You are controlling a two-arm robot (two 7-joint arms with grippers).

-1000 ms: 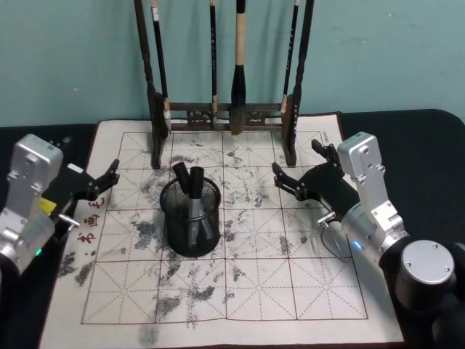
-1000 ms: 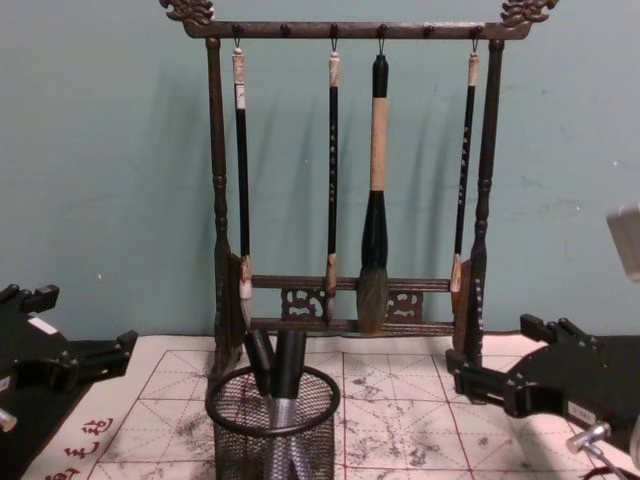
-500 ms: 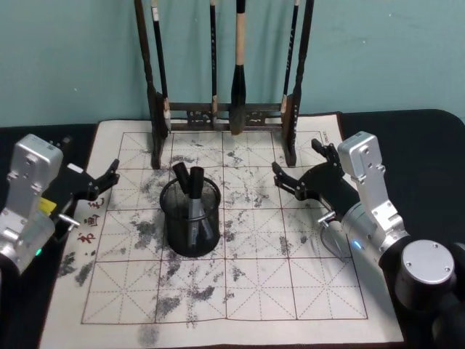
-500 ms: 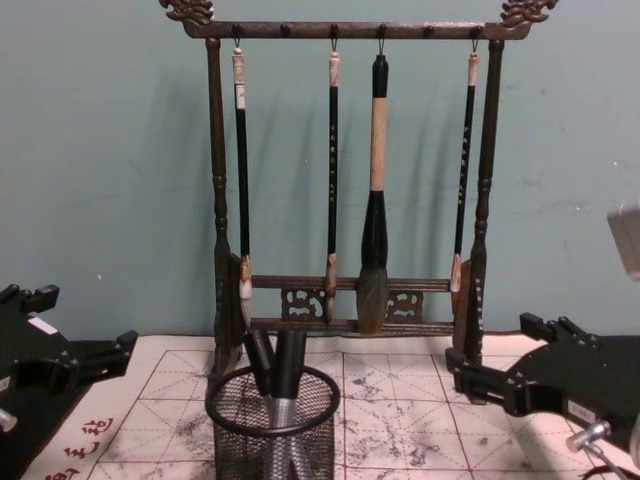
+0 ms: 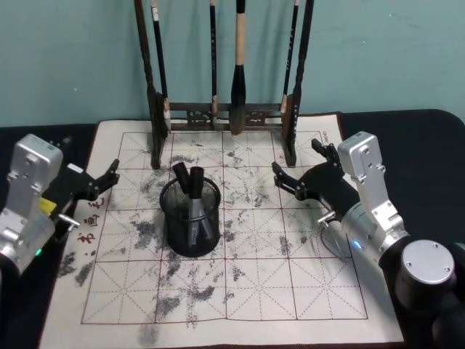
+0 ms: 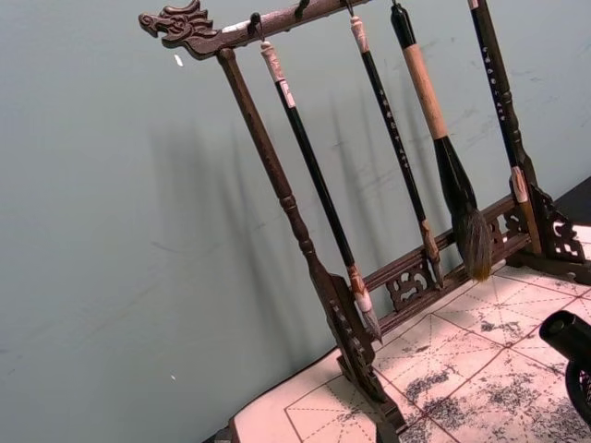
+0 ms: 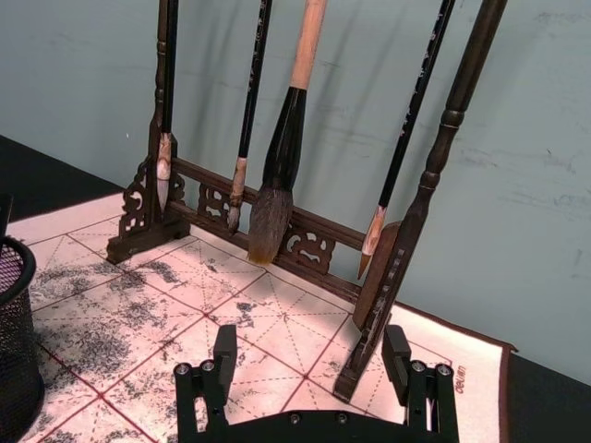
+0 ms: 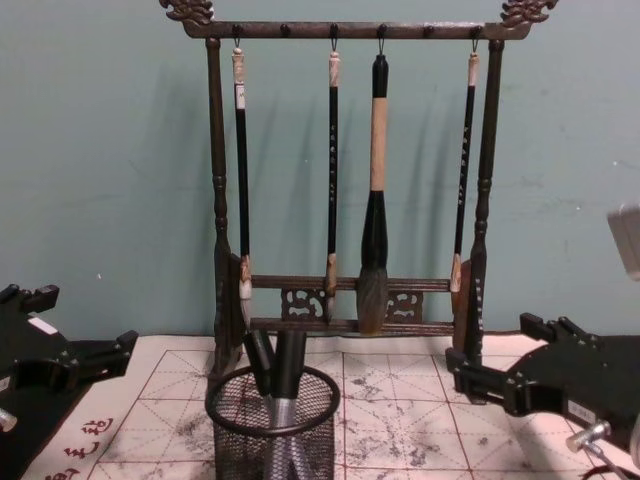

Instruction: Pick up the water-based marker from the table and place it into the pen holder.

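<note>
We observed the pen holder [image 5: 191, 218], a round black wire-mesh cup, standing upright on the ink-stained gridded calligraphy mat [image 5: 254, 291] that covered the dark desk [image 5: 429, 145]. Two dark markers [image 5: 190, 185] leaned inside the cup, their caps rising above its rim; in the chest view the same markers [image 8: 278, 362] stood inside the mesh [image 8: 272, 425]. We could not tell which of them was the water-based marker.

Behind the cup stood the tall wooden brush rack [image 8: 350, 170], with four brushes [image 8: 375, 190] hanging from its top bar.

The left claw [image 5: 102, 183] hovered at the mat's left edge, well apart from the cup, its fingers spread and holding nothing. The right claw [image 5: 301, 171] hovered above the mat's right half, near the rack's right foot, likewise spread wide and empty; in the right wrist view its two fingertips [image 7: 224, 346] stood well apart, with bare mat and the rack's foot between them. In the chest view the right claw [image 8: 490, 375] showed low at the right edge and the left claw [image 8: 85, 340] low at the left edge.
</note>
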